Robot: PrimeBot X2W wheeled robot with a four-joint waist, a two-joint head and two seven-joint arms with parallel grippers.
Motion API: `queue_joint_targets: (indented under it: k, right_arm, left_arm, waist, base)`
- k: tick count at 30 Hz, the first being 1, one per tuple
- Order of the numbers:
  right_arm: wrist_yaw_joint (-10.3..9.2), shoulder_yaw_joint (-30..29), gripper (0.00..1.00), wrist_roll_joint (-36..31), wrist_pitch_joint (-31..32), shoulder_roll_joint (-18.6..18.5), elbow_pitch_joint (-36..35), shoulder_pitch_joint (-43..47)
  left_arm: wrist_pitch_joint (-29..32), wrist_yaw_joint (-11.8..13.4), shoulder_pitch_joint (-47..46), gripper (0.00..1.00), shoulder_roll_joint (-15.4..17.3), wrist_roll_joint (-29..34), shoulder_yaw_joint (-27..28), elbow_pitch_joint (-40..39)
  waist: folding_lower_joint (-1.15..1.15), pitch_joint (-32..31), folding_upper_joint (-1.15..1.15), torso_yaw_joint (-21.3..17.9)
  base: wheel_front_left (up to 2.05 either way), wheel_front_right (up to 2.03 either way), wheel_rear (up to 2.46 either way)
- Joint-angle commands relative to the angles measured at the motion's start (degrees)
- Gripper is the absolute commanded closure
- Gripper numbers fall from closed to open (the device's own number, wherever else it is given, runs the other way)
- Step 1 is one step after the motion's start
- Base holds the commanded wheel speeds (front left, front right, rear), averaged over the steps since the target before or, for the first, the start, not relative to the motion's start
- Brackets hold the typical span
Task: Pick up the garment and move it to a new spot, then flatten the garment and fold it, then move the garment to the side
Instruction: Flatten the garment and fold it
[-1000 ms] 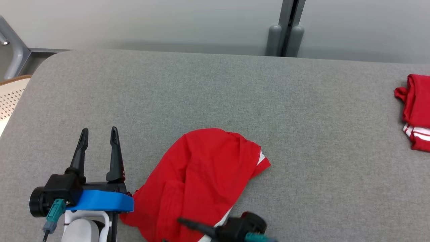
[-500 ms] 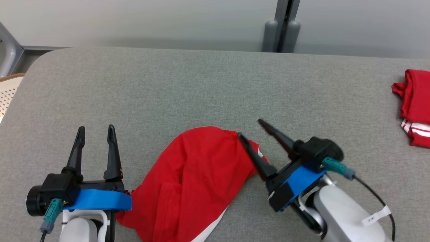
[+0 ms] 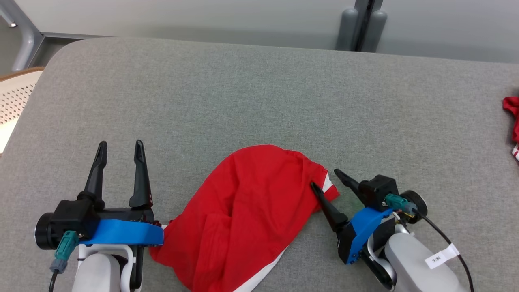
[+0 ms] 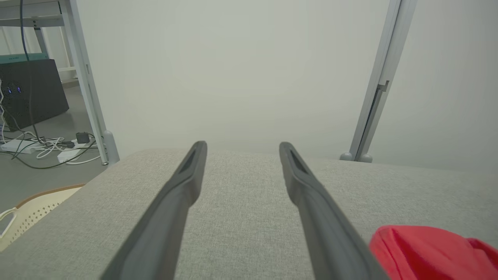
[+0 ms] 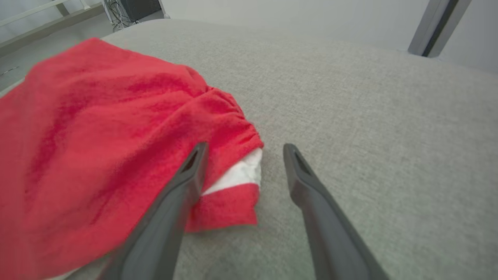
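Right gripper (image 3: 324, 177) is spread wide, with the white-edged corner of the red garment (image 3: 243, 207) between its fingers. I see the left gripper (image 3: 120, 143) spread too, empty, the garment near its right side.

- Two red garments: a crumpled red garment (image 3: 247, 215) with white trim at the lower middle of the head view, and a second red garment (image 3: 511, 117) cut off by the right edge.
- Two grippers: the left gripper (image 3: 120, 142) at the lower left, the right gripper (image 3: 324, 177) at the lower right.
- Four dark fingers (image 3: 140, 174), two on each gripper.
- Two blue brackets (image 3: 121, 237), one behind each gripper.
- Two teal plugs (image 3: 67, 249), one per wrist.
- Two grey round posts (image 3: 348, 28), side by side at the upper right.
- One grey table (image 3: 243, 93).
- One cream perforated basket (image 3: 14, 101), at the left edge.
- One white label (image 3: 440, 257), at the lower right.
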Motion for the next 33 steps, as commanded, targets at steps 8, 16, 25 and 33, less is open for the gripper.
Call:
queue_joint_targets:
  k: [8,16,25,33]
  right_arm:
    - [0.00,3.76,0.00,1.63,-1.56,1.88,8.48,-3.33]
    - [0.00,3.48,1.00,4.54,-4.30,0.88,10.16,-6.48]
    - [0.00,-9.18,1.00,3.95,-4.98,-5.26,1.27,1.12]
    - [0.00,-20.33,1.00,1.75,-4.72,-5.67,-6.73,13.56]
  left_arm:
    - [-0.15,-0.08,-0.87,0.00,-0.09,-0.43,0.06,0.13]
    - [-0.16,0.40,0.64,0.00,-0.10,-0.65,0.51,0.07]
    - [-0.15,0.26,1.53,0.00,-0.08,-0.64,-0.13,0.33]
    - [-0.15,0.23,2.12,0.00,-0.08,-0.25,-0.03,0.31]
  waist:
    - [0.00,0.39,0.00,0.71]
    - [0.00,-0.81,0.00,-1.71]
    - [0.00,-2.78,0.00,-6.06]
    - [0.00,-3.39,0.00,-8.65]
  base:
    - [0.00,0.00,0.00]
    - [0.00,0.00,0.00]
    - [0.00,0.00,0.00]
    - [0.00,0.00,0.00]
